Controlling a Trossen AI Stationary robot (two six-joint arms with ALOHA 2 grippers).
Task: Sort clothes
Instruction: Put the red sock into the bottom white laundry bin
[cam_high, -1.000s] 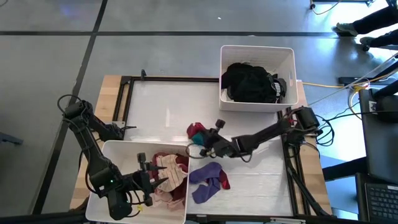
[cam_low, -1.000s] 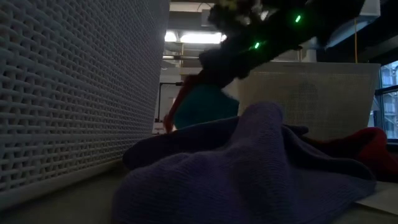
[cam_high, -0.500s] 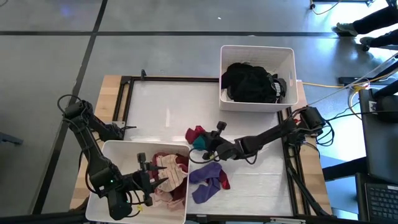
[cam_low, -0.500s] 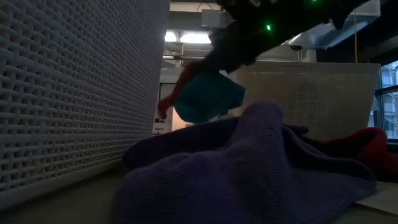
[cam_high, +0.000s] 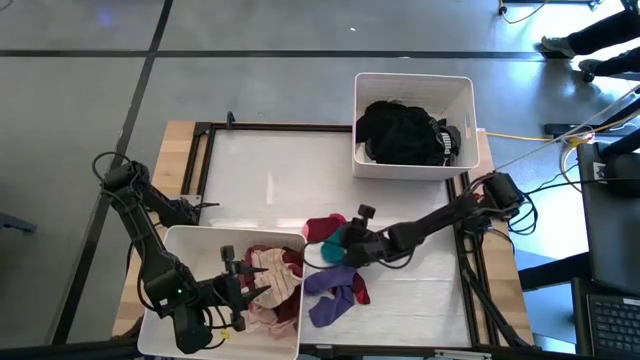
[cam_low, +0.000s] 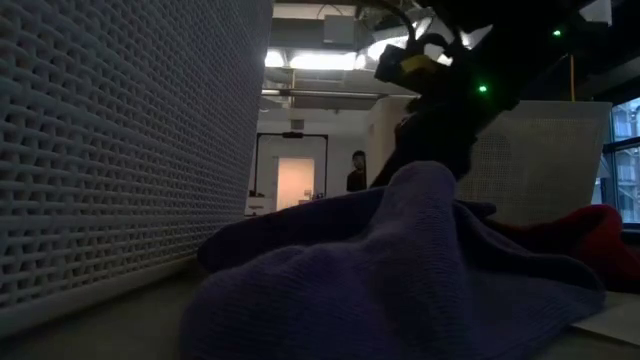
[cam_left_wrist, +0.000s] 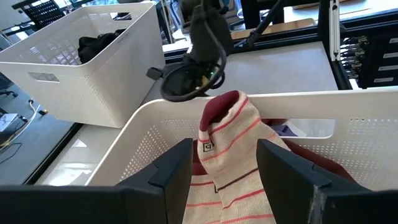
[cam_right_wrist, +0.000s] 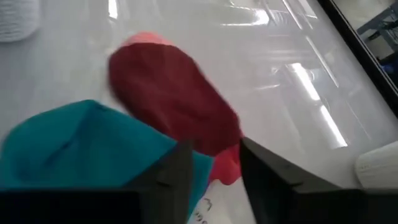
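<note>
In the low view a purple cloth (cam_low: 400, 270) fills the foreground — it hides the table behind and the right gripper's (cam_high: 345, 243) tips. A distant person (cam_low: 356, 170) is too small to make out.

**Looks like a robotics lab in an industrial building**

Pretty sure this is a lab or workshop. The floor (cam_high: 250, 30) is bare grey concrete, and the tabletop (cam_high: 260, 170) sits in a black metal frame (cam_high: 200, 150) with cables (cam_high: 530, 135) trailing off one side. A laptop (cam_high: 610, 320) is parked by the rig. Past the tabletop there's a hallway with ceiling lights (cam_low: 310, 60) and a person (cam_low: 356, 170) standing by a doorway (cam_low: 295, 180).
</note>
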